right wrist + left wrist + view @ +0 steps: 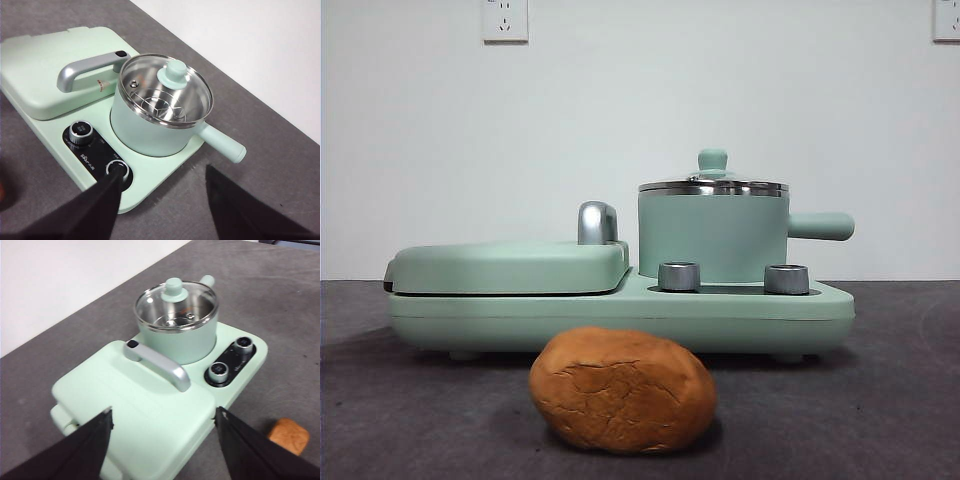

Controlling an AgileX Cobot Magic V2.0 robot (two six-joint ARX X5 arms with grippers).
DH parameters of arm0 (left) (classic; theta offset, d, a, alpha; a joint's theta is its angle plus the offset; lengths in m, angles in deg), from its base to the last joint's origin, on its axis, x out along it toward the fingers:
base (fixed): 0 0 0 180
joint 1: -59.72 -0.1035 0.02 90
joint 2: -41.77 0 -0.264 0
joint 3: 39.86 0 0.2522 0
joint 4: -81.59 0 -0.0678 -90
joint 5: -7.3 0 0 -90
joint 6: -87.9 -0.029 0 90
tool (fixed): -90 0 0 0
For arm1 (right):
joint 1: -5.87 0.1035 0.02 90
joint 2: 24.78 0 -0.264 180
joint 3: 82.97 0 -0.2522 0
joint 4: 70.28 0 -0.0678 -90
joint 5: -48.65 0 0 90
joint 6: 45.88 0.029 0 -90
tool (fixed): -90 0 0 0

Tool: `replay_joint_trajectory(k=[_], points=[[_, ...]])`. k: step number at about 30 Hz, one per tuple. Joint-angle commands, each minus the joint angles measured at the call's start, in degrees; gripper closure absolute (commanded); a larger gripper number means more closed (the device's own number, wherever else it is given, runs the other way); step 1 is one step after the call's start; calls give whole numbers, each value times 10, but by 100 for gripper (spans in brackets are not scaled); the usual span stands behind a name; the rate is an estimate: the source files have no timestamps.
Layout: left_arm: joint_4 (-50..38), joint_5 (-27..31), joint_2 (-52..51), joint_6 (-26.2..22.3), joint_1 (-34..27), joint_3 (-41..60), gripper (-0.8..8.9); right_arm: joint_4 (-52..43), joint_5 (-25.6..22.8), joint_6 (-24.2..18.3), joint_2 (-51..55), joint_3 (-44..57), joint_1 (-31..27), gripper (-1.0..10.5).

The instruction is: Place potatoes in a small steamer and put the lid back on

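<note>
Nothing of the task is done yet: lid on, potato on the table.

Both my claws hover high and back from the appliance, spread wide and empty: my left gripper (162,440) short of the flat green griddle cover (150,410), my right gripper (162,200) well away from the two steel dials (97,152). The round glass lid with its steel rim and mint-green knob (712,180) sits on the mint-green cylindrical steamer pot (712,235). The orange-brown, cracked-skinned potato (622,390) lies on the grey table (880,400) just in front of the base. Left, I judge: lift the lid, load the potato, re-cover.
</note>
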Motion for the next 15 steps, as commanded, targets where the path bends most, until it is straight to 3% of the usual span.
replay_joint_trajectory(k=[1,7,15], points=[[-9,3,9,14,8,-12,469,-4,-3,-2,-2,-10,5,667],[-83,7,45,49,39,-12,471,-4,-2,25,-2,-10,11,667],[-245,82,167,120,106,-24,471,-4,-2,38,-2,-10,11,667]])
